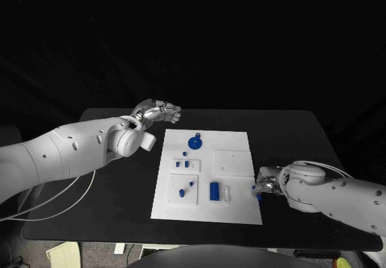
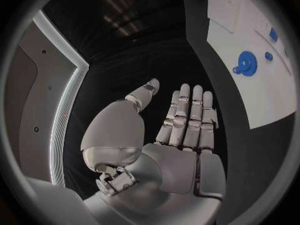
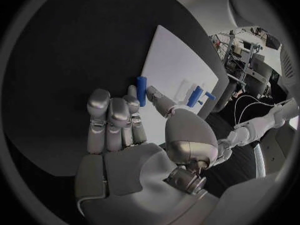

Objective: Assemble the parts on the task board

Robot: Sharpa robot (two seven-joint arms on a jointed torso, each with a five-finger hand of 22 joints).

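Mostly finished, I judge: right robot hand point(image 1: 268, 186) pinches a blue peg point(image 3: 141, 90) beside the task board point(image 1: 241, 215); left robot hand point(image 1: 158, 113) hovers open, empty.

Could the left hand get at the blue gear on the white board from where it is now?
Probably yes. The left hand is open and holds nothing, beside the board's far left corner; the blue gear lies close by with nothing between them.

Matt white task board point(image 1: 238, 146), matt black table point(image 1: 298, 134), glossy metal hand point(image 1: 158, 113)
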